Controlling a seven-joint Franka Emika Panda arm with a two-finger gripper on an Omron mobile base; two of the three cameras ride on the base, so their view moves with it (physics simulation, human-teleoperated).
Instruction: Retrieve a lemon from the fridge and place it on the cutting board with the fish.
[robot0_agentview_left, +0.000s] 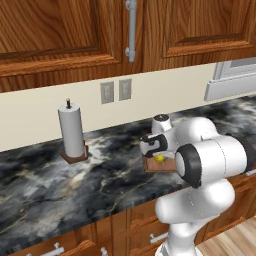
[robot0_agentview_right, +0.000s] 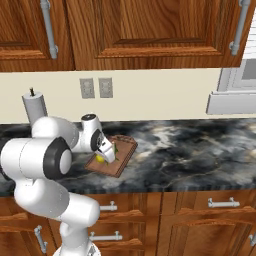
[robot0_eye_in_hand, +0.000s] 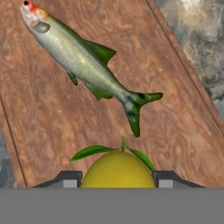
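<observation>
My gripper (robot0_eye_in_hand: 117, 180) is shut on the lemon (robot0_eye_in_hand: 117, 170), a yellow fruit with green leaves, held between the two fingertips (robot0_eye_in_hand: 65, 179). It is low over the reddish-brown cutting board (robot0_eye_in_hand: 52, 122), at the tail end of the grey-green fish (robot0_eye_in_hand: 83, 59) lying diagonally on the wood. Whether the lemon touches the board, I cannot tell. From the left base the gripper (robot0_agentview_left: 157, 152) points down at the board (robot0_agentview_left: 161, 167) with the lemon (robot0_agentview_left: 159, 158) under it. The right base view shows the gripper (robot0_agentview_right: 103, 154), lemon (robot0_agentview_right: 100, 159) and board (robot0_agentview_right: 124, 154) near the counter's front. The fridge is out of view.
The board lies on a dark marbled counter (robot0_agentview_left: 75, 180). A paper towel roll (robot0_agentview_left: 71, 132) stands at the back left by the wall with outlets (robot0_agentview_left: 115, 91). Wooden cabinets hang overhead, drawers (robot0_agentview_right: 220, 202) sit below, and a white-framed window (robot0_agentview_right: 232, 97) is at the right.
</observation>
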